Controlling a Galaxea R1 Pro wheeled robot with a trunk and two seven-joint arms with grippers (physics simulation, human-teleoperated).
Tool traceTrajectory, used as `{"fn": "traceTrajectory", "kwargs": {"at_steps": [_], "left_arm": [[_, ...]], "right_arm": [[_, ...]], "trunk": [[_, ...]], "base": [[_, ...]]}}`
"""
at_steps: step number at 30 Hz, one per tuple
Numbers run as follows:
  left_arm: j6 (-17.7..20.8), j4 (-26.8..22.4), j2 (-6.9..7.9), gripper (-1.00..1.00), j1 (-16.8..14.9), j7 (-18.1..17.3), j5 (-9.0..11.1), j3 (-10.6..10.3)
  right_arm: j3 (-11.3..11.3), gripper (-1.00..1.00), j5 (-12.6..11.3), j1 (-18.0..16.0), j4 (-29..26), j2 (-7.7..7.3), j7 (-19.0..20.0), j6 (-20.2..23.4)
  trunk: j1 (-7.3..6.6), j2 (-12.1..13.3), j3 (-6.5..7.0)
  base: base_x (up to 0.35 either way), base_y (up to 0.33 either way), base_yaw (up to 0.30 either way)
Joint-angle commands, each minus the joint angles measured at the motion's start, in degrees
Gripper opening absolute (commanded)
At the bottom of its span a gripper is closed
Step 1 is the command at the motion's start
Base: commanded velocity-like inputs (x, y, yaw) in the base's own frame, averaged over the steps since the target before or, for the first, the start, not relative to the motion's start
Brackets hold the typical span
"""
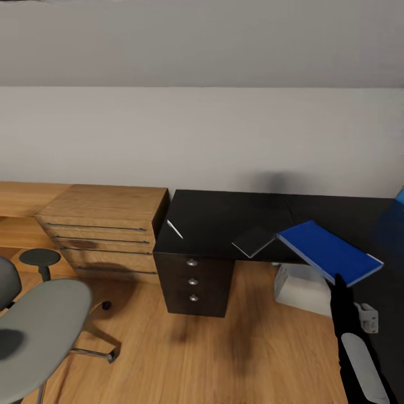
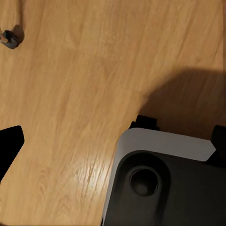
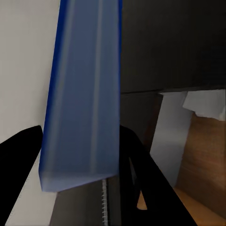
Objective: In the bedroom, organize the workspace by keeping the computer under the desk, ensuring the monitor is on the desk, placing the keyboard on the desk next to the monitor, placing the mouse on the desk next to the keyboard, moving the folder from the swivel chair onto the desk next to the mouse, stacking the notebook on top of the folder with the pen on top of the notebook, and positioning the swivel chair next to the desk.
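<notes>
My right gripper (image 1: 338,279) (image 3: 77,146) is shut on the near edge of the bright blue folder (image 1: 328,251) (image 3: 84,70), holding it tilted just above the front edge of the black desk (image 1: 213,219). The dark notebook (image 1: 254,240) lies on the desk just left of the folder. Further left lies the white pen (image 1: 174,229). The pale computer (image 1: 303,287) stands under the desk. The grey swivel chair (image 1: 39,325) is at the lower left. My left gripper (image 2: 113,141) hangs open over the floor beside the robot's base. Only a corner of the monitor shows at the far right; the keyboard and mouse are out of view.
A low wooden drawer cabinet (image 1: 106,230) adjoins the desk's left end, beside the black drawer unit (image 1: 193,280). The chair has a round dark armrest. A chair caster (image 2: 8,38) rests on the wood floor (image 1: 252,348). The wall runs behind.
</notes>
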Motion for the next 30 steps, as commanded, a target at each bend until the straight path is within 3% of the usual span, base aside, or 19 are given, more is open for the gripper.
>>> {"fn": "traceTrajectory", "kwargs": {"at_steps": [1,8,21,30], "left_arm": [[-0.26,-0.03,0.07,1.0,-0.03,0.37,0.6,-0.49],[-0.26,-0.03,0.08,1.0,-0.03,0.34,0.6,-0.49],[-0.26,-0.03,-0.02,1.0,-0.03,0.35,0.57,-0.49],[-0.28,-0.03,0.06,1.0,-0.03,0.37,0.6,-0.49]], "right_arm": [[0.09,-1.0,-0.43,-0.03,-0.06,0.01,-0.2,-0.71],[0.09,-1.0,-0.44,-0.03,-0.01,0.15,-0.19,-1.51],[0.64,-1.0,-0.25,-0.08,-0.25,0.33,-0.06,-4.94],[0.79,-1.0,-0.25,-0.08,-0.41,0.4,-0.02,-4.97]], "trunk": [[0.0,-0.03,-0.12],[0.0,-0.03,-0.58],[0.0,-0.03,-0.62],[0.0,-0.03,0.09]], "base": [[0.002,-0.003,-0.189],[0.053,-0.001,-0.192],[0.292,-0.067,-0.243],[0.066,-0.11,-0.036]]}}
